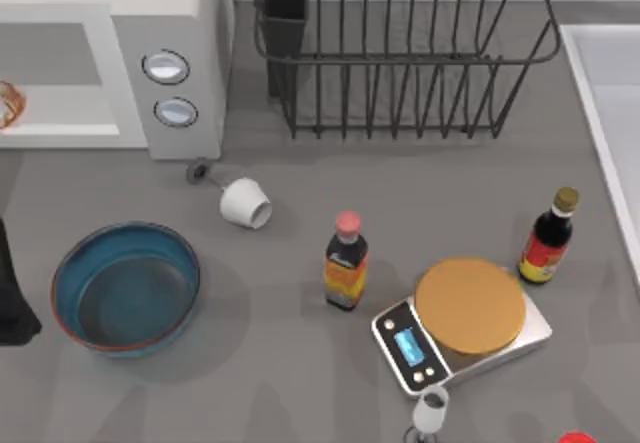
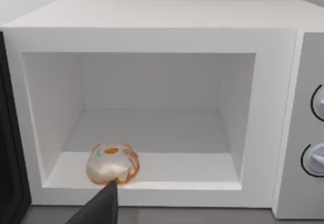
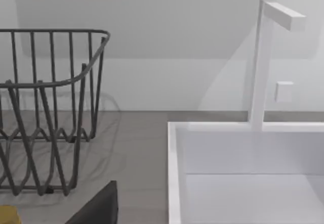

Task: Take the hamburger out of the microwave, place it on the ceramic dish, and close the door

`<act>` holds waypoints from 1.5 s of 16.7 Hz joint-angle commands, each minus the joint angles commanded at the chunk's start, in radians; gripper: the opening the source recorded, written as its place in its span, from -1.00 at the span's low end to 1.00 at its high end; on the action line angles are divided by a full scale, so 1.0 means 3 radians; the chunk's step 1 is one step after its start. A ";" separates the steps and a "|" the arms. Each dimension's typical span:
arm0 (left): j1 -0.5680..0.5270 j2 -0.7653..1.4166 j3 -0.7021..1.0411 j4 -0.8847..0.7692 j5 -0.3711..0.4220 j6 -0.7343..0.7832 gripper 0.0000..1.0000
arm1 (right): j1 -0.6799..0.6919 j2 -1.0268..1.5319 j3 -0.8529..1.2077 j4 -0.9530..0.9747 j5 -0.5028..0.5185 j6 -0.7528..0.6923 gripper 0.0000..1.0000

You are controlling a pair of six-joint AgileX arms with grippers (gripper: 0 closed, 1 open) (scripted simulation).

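left gripper (image 2: 104,204) faces the white boxy microwave (image 2: 152,42), a dark fingertip just short of the small cream, orange-patched hamburger (image 2: 112,163) at the cavity's front edge; finger opening can't tell, nothing held. risk: off-centre approach nudges it deeper. blue-glazed ceramic dish (image 1: 70,263) waits.

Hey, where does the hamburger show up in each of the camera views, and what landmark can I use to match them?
Top view: the hamburger sits at the far left edge, inside the open microwave.
Left wrist view: it lies on the cavity floor near the front left corner.
Right wrist view: it looks toward the dish rack and the sink instead.
Shared landmark: the microwave's two round knobs.
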 joint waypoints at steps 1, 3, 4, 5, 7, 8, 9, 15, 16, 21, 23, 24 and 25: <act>0.0006 0.0063 0.0025 0.0029 0.0007 0.0003 1.00 | 0.0000 0.0000 0.0000 0.0000 0.0000 0.0000 1.00; 0.0029 0.0285 0.0112 0.0133 0.0031 0.0012 1.00 | 0.0000 0.0000 0.0000 0.0000 0.0000 0.0000 1.00; 0.0045 0.0445 0.0175 0.0207 0.0049 0.0019 1.00 | 0.0000 0.0000 0.0000 0.0000 0.0000 0.0000 1.00; 0.0064 0.0635 0.0249 0.0296 0.0069 0.0028 1.00 | 0.0000 0.0000 0.0000 0.0000 0.0000 0.0000 1.00; 0.0108 0.1087 0.0426 0.0505 0.0118 0.0047 1.00 | 0.0000 0.0000 0.0000 0.0000 0.0000 0.0000 1.00; 0.0133 0.1344 0.0526 0.0625 0.0146 0.0058 1.00 | 0.0000 0.0000 0.0000 0.0000 0.0000 0.0000 1.00; 0.0161 0.1622 0.0635 0.0753 0.0176 0.0070 1.00 | 0.0000 0.0000 0.0000 0.0000 0.0000 0.0000 1.00; 0.0352 0.3574 0.1396 0.1656 0.0388 0.0154 1.00 | 0.0000 0.0000 0.0000 0.0000 0.0000 0.0000 1.00; 0.0386 0.3924 0.1533 0.1817 0.0426 0.0169 1.00 | 0.0000 0.0000 0.0000 0.0000 0.0000 0.0000 1.00; 0.0553 0.5645 0.2205 0.2611 0.0613 0.0241 1.00 | 0.0000 0.0000 0.0000 0.0000 0.0000 0.0000 1.00; 0.0613 0.6277 0.2452 0.2902 0.0681 0.0267 1.00 | 0.0000 0.0000 0.0000 0.0000 0.0000 0.0000 1.00; 0.0641 0.6573 0.2567 0.3038 0.0713 0.0280 1.00 | 0.0000 0.0000 0.0000 0.0000 0.0000 0.0000 1.00; 0.0667 0.6853 0.2677 0.3167 0.0743 0.0291 1.00 | 0.0000 0.0000 0.0000 0.0000 0.0000 0.0000 1.00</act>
